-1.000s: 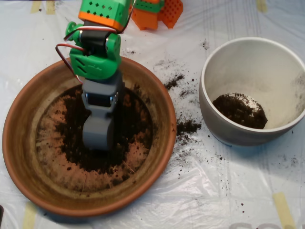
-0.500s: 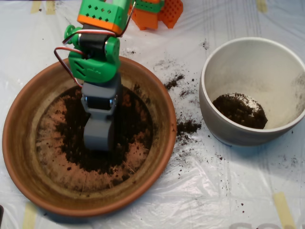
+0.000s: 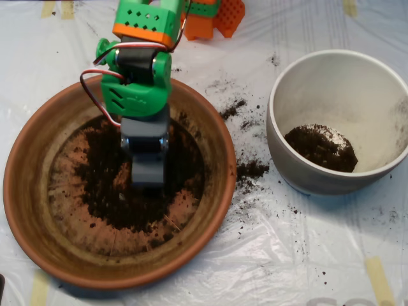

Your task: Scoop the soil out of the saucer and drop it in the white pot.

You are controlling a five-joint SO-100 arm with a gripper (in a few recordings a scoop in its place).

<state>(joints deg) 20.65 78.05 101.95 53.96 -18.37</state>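
The terracotta saucer (image 3: 25,191) fills the left half of the frame. It is large, round and shallow, with a wide sloping rim. The dark soil (image 3: 102,191) lies as a loose patch in the middle of its flat bottom, and the orange-brown bottom shows around the patch, with fine crumbs on it.

Above the soil, near the centre of the saucer, is the grey clamshell scoop (image 3: 148,169). It points down toward the soil, and hangs from the green and orange arm (image 3: 137,83) that comes in from the upper edge of the frame. From this view I cannot tell if its two shells are apart or together.

Between the saucer and the pot, spilled soil crumbs (image 3: 252,169) lie on the clear plastic sheet (image 3: 268,255).

The white pot (image 3: 280,115) stands in the right part of the frame, apart from the saucer. A small heap of soil (image 3: 320,148) lies inside it.
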